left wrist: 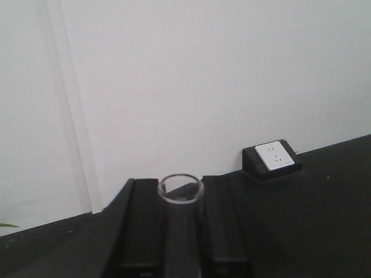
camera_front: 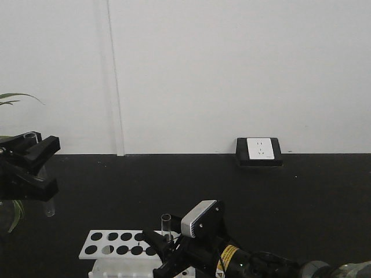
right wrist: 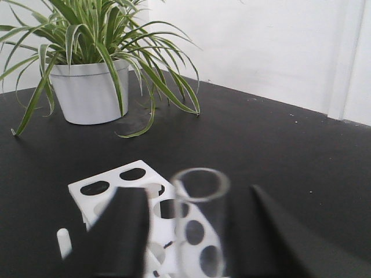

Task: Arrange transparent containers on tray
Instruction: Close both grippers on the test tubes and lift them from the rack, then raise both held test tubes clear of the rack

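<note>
At nine o'clock the left gripper [camera_front: 49, 165] clenched a tilted test tube [camera_front: 47, 204]. At six o'clock the right gripper [camera_front: 164, 250], fingers spread, straddled a second test tube [camera_front: 166, 225] by the white holed rack [camera_front: 110, 243].

Two test tubes [camera_front: 49, 206] [camera_front: 166, 223], one rack [camera_front: 116, 244]
</note>
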Tool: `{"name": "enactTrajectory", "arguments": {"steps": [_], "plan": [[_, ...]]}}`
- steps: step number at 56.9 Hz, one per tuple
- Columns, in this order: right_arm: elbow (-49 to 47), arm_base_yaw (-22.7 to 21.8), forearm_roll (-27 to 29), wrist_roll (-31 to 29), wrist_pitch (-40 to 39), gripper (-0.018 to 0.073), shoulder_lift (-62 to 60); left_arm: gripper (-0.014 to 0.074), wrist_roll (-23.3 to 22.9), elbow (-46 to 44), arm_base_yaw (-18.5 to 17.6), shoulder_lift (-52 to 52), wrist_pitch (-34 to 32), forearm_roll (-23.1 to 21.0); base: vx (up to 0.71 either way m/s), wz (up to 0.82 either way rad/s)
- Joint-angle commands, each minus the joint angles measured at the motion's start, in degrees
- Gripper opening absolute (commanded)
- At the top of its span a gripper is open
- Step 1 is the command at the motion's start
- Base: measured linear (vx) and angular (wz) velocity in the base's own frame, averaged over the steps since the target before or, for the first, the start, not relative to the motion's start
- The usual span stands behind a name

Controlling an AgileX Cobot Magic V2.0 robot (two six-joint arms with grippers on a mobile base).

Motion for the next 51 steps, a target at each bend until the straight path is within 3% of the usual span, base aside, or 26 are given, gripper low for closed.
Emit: {"name": "enactTrajectory", "arguments": {"steps": [1, 6, 29, 51], "plan": [[-1.59, -0.04, 1.25, -0.31, -4.70, 0.0134, -2.99, -0.0006, -0.61, -1.55, -0.33, -1.63, -4.44, -1.00, 0.00, 0.00], [-1.59, -0.04, 1.19, -0.31, -4.70, -0.0015, -2.99, -0.0006, -0.61, -1.55, -0.33, -1.63, -4.44, -1.00, 0.00, 0.00], [-1.59, -0.04, 1.45, -0.31, 2.42, -0.0013, -14.09, -0.0006, -0.61, -1.55, -0.33, -1.63, -4.44, -1.00, 0.00, 0.00], [-1.59, -0.04, 1.45, 7.60, 29.82, -0.0013, -40.16, -0.0006, -0.63, -1.55, -0.33, -5.30, -2.81, -0.94, 0.00, 0.00]]}}
